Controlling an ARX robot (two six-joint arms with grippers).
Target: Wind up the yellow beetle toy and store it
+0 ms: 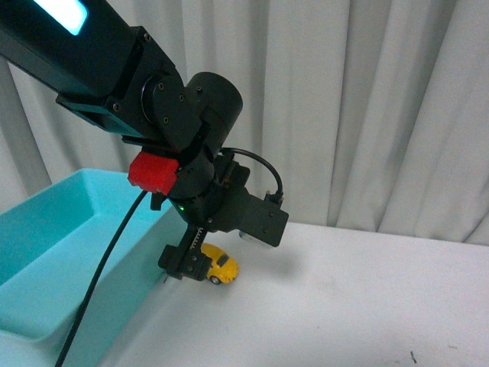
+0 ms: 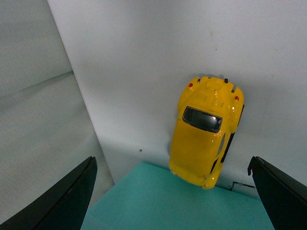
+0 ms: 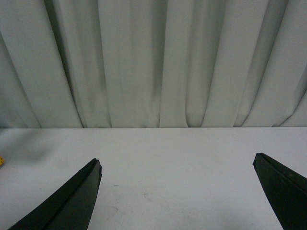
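We are seeing yellow beetle toy [image 2: 206, 132] sitting on tabletop [image 1: 344, 306] just beside turquoise bin [image 1: 69, 222] | left fingers [image 2: 62, 206] hovering wide open above it | right fingers [image 3: 67, 206] open, empty | we are judging winding and storing not yet done.

My left arm [image 1: 92, 61] is matte black: a boxy link with a glowing cyan panel [image 1: 65, 14] and small screws beside a round joint [image 1: 172, 95]. A red block [image 1: 153, 174] sits on my wrist, with a tiny green light [image 1: 182, 205] below it. A black cable [image 1: 99, 283] hangs down, and a thinner cable [image 1: 263, 168] loops beside it. My left fingers [image 2: 57, 201] and right fingers [image 3: 283, 187] are dark tapered wedges.
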